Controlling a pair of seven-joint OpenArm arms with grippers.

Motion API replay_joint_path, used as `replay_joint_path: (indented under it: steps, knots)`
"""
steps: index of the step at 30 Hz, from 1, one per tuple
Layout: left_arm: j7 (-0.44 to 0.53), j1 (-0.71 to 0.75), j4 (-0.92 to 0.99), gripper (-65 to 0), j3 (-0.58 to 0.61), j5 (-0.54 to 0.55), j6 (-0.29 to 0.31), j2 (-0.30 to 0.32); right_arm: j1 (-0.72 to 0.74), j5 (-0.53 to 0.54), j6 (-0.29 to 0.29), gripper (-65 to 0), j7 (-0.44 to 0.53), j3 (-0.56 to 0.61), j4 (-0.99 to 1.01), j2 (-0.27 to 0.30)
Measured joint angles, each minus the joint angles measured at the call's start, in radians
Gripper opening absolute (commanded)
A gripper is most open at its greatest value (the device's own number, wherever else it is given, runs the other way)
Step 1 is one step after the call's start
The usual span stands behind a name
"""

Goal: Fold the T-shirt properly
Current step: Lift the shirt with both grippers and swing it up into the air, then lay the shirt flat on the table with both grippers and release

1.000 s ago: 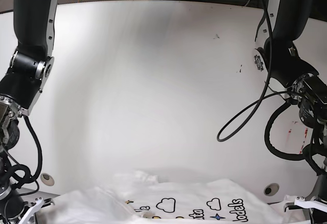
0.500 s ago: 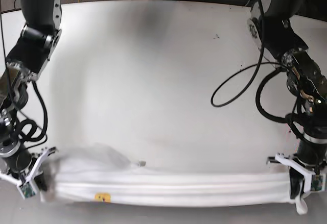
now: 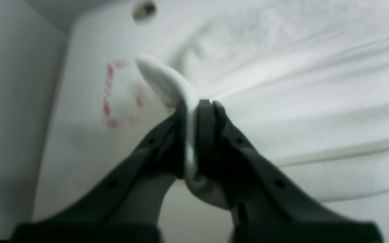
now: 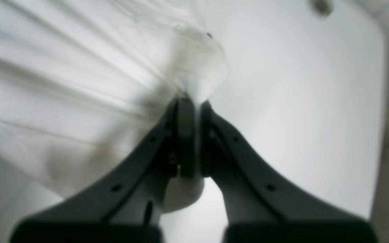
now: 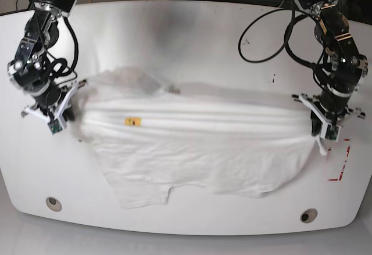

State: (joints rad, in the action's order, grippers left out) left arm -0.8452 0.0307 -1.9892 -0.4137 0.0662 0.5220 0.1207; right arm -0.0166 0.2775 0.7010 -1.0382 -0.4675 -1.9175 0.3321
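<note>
Both the left fingers [image 3: 184, 141] and right fingers [image 4: 186, 135] pinch opposite ends of the T-shirt [image 5: 197, 144].

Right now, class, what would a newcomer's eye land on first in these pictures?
A white T-shirt stretched taut across the middle of the white table, pinched at each end. The right gripper clamps it on the base view's left, the left gripper on its right, while the loose lower part drapes toward the near edge.
</note>
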Motion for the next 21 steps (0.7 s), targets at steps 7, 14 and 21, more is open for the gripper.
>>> replay_joint_path:
  steps: [7,14,21]
  knots:
    - [-0.004,0.171,0.003,-65.0,-0.038,-0.006,0.058,-0.015,-0.209,-0.038,0.007,-65.0,0.076,-0.026,0.002,-0.066]
    - [-0.004,0.285,0.003,-65.0,-0.056,-0.021,0.064,-0.006,-0.334,-0.037,0.007,-65.0,0.119,-0.026,0.003,-0.115]
    - [0.000,0.369,0.004,-65.0,-0.055,-0.020,0.070,0.018,-0.396,-0.044,0.006,-65.0,0.118,-0.027,0.004,-0.135]
